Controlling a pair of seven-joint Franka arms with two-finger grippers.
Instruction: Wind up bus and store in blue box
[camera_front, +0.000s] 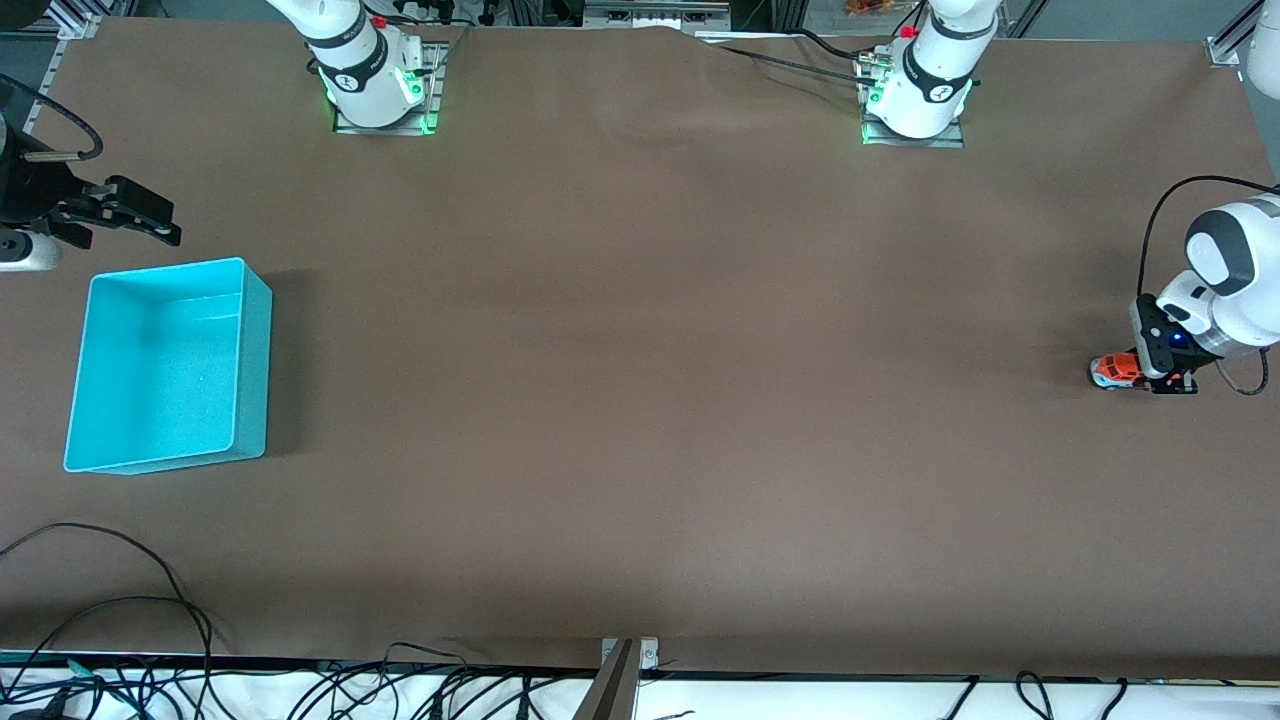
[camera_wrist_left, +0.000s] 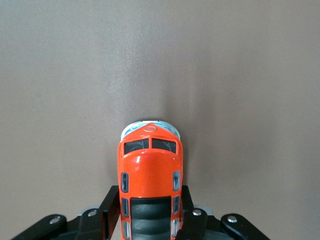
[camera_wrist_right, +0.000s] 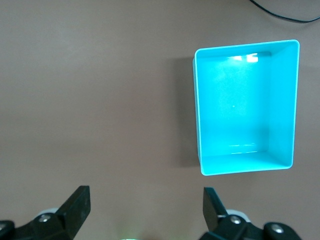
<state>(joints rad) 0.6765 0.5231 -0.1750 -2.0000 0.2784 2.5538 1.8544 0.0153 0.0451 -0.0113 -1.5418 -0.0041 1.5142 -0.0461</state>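
Note:
The bus (camera_front: 1117, 371) is a small orange toy with a dark roof panel. It sits low at the brown table's surface, at the left arm's end of the table. My left gripper (camera_front: 1152, 378) is shut on its sides. In the left wrist view the bus (camera_wrist_left: 150, 170) fills the gap between the black fingers (camera_wrist_left: 110, 210). The blue box (camera_front: 253, 370), an empty turquoise bin, stands at the right arm's end. My right gripper (camera_front: 160, 222) hangs open above the table beside the box's farther end. The right wrist view shows its open jaws (camera_wrist_right: 145, 205) with the blue box (camera_wrist_right: 240, 110) a little way off.
Two other arms' bases (camera_front: 375, 95) (camera_front: 915, 100) stand along the table's farther edge. Loose black cables (camera_front: 120, 600) lie at the nearer edge toward the right arm's end. A metal bracket (camera_front: 628, 662) sits mid-edge. Bare brown table (camera_front: 640, 380) stretches between bus and box.

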